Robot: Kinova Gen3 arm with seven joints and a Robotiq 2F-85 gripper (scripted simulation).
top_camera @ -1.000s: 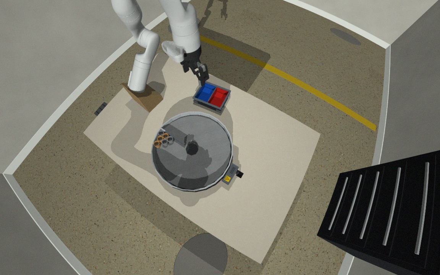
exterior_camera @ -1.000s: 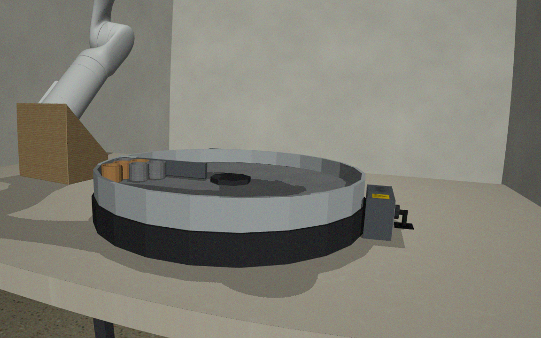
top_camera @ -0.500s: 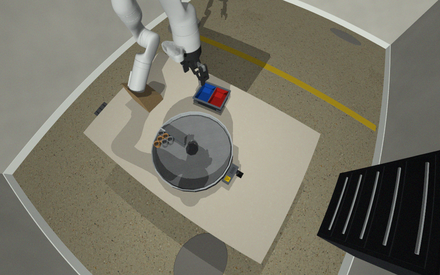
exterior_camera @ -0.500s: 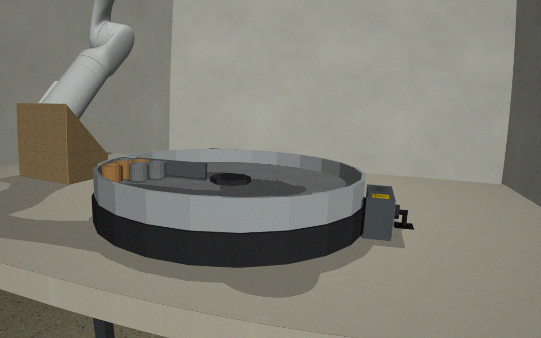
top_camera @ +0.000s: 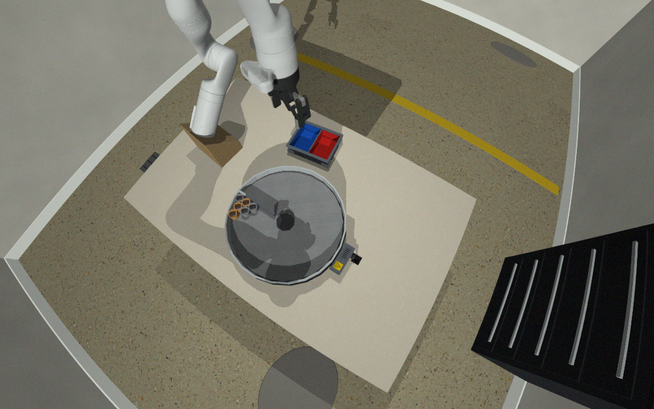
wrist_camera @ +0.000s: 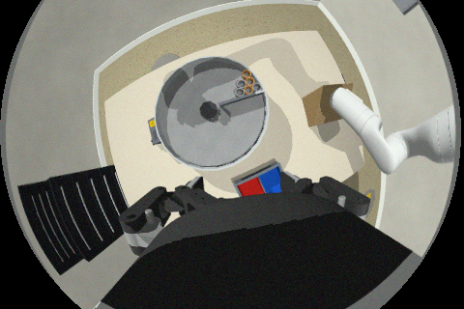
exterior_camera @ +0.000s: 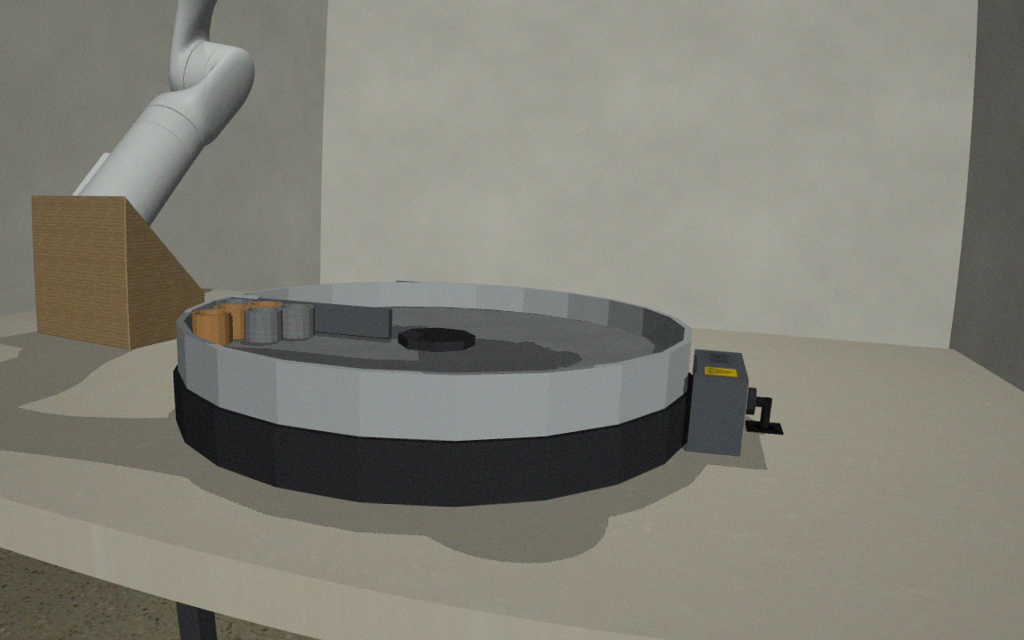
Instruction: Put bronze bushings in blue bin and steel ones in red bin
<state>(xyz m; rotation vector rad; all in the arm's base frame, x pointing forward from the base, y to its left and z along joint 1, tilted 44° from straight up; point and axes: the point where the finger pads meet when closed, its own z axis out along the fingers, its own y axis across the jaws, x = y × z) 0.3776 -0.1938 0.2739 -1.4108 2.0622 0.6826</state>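
Observation:
The grey turntable (top_camera: 319, 203) (exterior_camera: 452, 402) (wrist_camera: 217, 145) has a raised rim. Three bronze bushings, one at the rim (top_camera: 233, 217) (exterior_camera: 212, 327), and three steel ones, one on the inner side (exterior_camera: 298, 322), stand upright in a tight cluster by the rim, beside the divider wall (exterior_camera: 352, 320). The blue bin (top_camera: 305, 138) (wrist_camera: 272, 180) and the red bin (top_camera: 325, 145) (wrist_camera: 250, 187) sit side by side in one grey tray; no bushing shows in either. My gripper (top_camera: 288, 113) (wrist_camera: 242, 183) is open and empty, above and beside the blue bin's far side. It is out of view in the exterior view.
A wooden wedge block (top_camera: 225, 147) (exterior_camera: 78, 270) (wrist_camera: 316, 106) carries the arm base. A grey control box (top_camera: 342, 259) (exterior_camera: 718, 410) with a black handle adjoins the turntable. A dark hub (top_camera: 285, 220) (exterior_camera: 436, 340) (wrist_camera: 209, 110) stands at its centre. A black cabinet (top_camera: 581, 305) (wrist_camera: 72, 217) stands beyond the table.

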